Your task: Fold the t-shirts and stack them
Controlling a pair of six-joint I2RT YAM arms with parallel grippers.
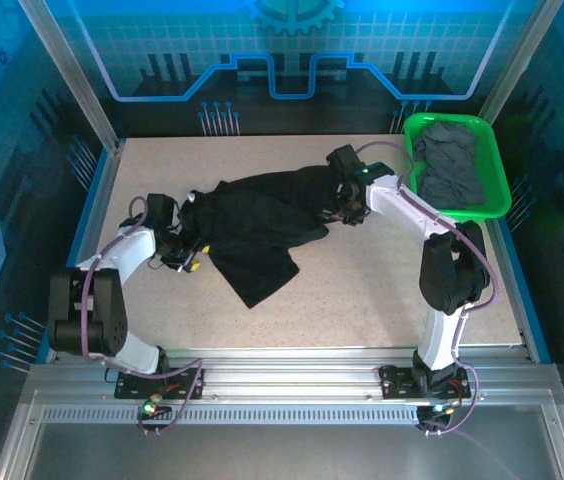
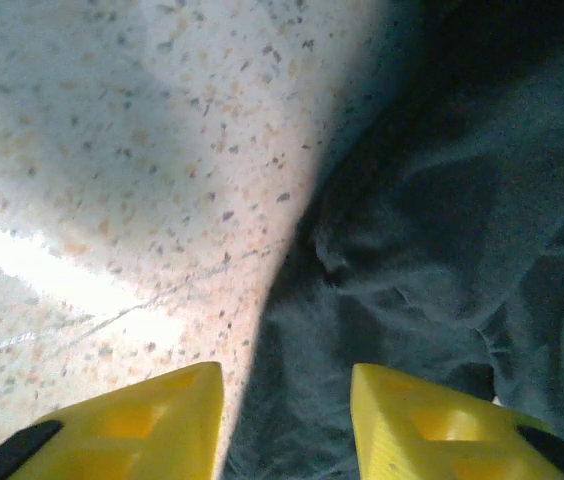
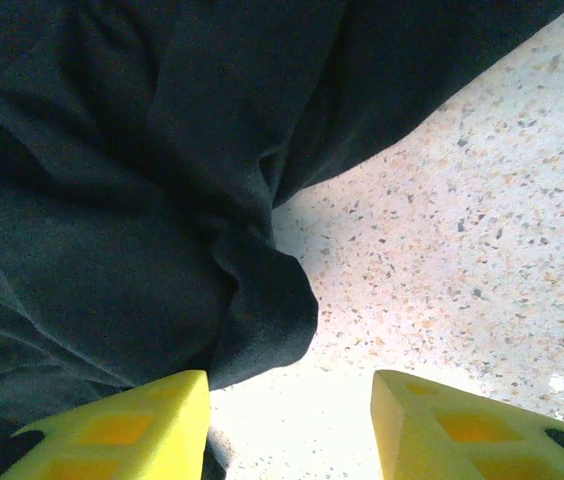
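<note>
A black t-shirt (image 1: 262, 225) lies crumpled across the middle of the table, with one flap reaching toward the near side. My left gripper (image 1: 184, 250) is low at the shirt's left end. In the left wrist view its yellow fingers (image 2: 152, 430) stand apart, and the cloth's edge (image 2: 442, 250) lies under the gap of the left gripper (image 2: 287, 425). My right gripper (image 1: 348, 208) is at the shirt's right end. In the right wrist view the right gripper (image 3: 290, 425) is open over bare table, with a fold of the black cloth (image 3: 112, 200) beside its left finger. Dark grey t-shirts (image 1: 450, 162) lie heaped in the basket.
A bright green plastic basket (image 1: 499, 170) stands at the back right corner of the speckled table (image 1: 382, 280). Metal frame posts and blue walls close in the sides and back. Both arm bases sit on the rail at the near edge.
</note>
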